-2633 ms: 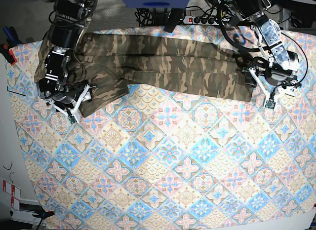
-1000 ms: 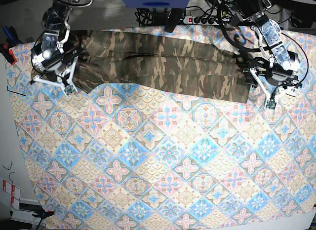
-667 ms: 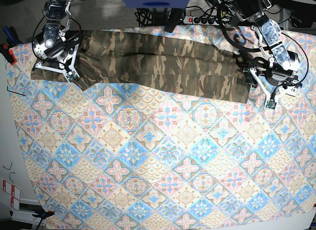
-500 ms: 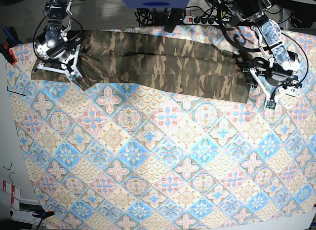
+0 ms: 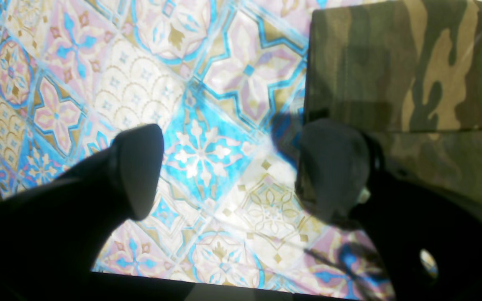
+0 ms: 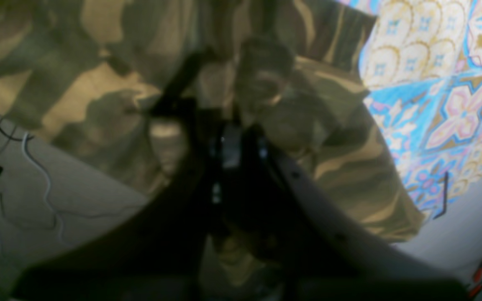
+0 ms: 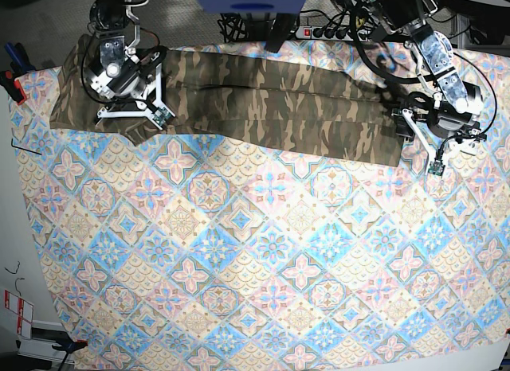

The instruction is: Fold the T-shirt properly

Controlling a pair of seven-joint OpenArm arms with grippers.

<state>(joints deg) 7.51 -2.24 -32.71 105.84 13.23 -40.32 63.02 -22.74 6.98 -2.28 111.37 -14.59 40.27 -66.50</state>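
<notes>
A camouflage T-shirt in olive, brown and tan lies folded into a long, flat band along the counter's far edge.

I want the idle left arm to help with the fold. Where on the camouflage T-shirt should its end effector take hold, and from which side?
Probably the squared corner of the folded camouflage cloth T-shirt nearest the open left end effector. That corner lies flat on the blue-pink tile-patterned tablecloth with bare cloth beside it, so come from the tablecloth side, sliding one finger under the edge.
</notes>
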